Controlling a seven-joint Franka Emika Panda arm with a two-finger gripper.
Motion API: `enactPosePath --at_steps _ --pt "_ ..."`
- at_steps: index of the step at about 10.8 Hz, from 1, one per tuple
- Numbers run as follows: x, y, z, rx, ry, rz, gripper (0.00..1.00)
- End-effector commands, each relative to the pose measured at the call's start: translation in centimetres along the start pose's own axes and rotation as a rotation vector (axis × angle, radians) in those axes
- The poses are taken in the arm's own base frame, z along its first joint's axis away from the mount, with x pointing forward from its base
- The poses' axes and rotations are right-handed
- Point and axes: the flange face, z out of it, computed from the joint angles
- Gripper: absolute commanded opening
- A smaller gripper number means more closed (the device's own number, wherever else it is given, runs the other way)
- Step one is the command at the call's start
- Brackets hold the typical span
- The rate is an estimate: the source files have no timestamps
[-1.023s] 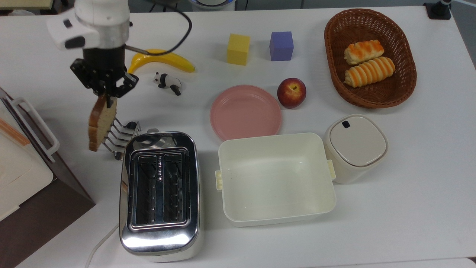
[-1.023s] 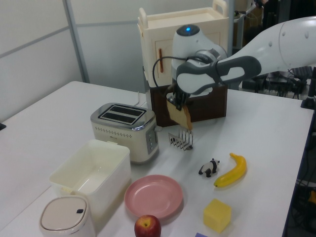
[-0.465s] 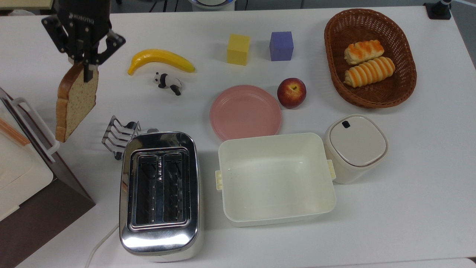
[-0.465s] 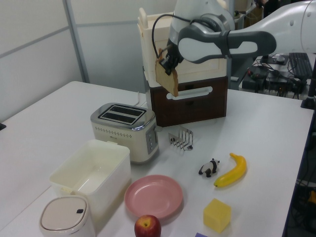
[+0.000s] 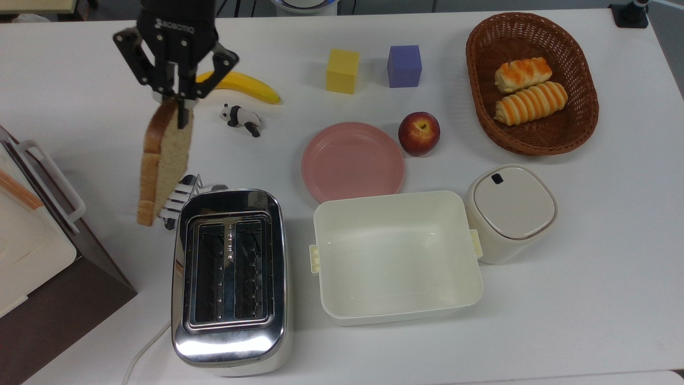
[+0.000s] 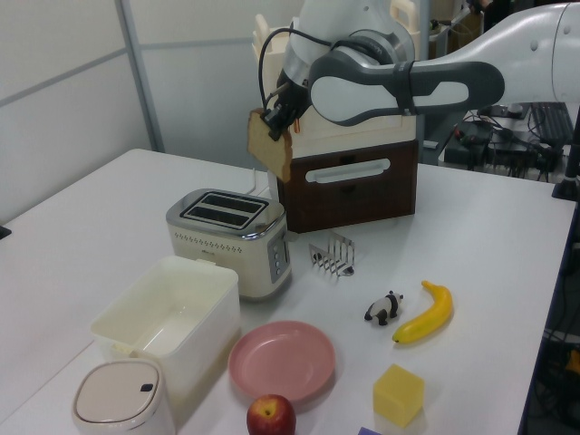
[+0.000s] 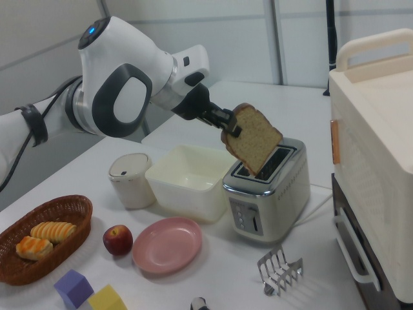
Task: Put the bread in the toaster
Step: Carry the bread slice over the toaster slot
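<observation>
Bread (image 5: pixel 163 160) is hanging in the air near the toaster (image 5: pixel 230 278), beside the slots, not yet over them. Claw (image 5: pixel 179 101) is pinching its top crust (leaving the lower edge free to enter).

glossy chrome toaster (image 5: pixel 230 278), woven wicker basket (image 5: pixel 582 128)

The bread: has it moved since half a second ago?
Yes. In the top view the bread shifted rightward toward the toaster, now overlapping the toast rack.
</observation>
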Motion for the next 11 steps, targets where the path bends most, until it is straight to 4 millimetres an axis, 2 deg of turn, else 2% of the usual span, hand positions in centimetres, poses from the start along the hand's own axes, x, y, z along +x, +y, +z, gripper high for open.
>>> enactPosePath --at_steps 1,3,4,5,7,9,11 --pt "-0.2 -3.6 0.9 0.071 0.006 0.007 0.0" --pt "0.3 -6.7 2.2 0.1 0.063 0.035 0.0" --pt "0.7 -7.7 2.1 0.111 0.091 0.038 0.0" --pt "0.6 -8.1 2.4 0.116 0.099 0.034 0.0" --pt "0.3 -9.1 4.9 0.126 0.113 0.023 0.0" --pt "-0.1 -9.3 6.3 0.109 0.115 -0.002 0.0" --pt "-0.1 -8.9 6.6 0.099 0.114 -0.006 0.0"
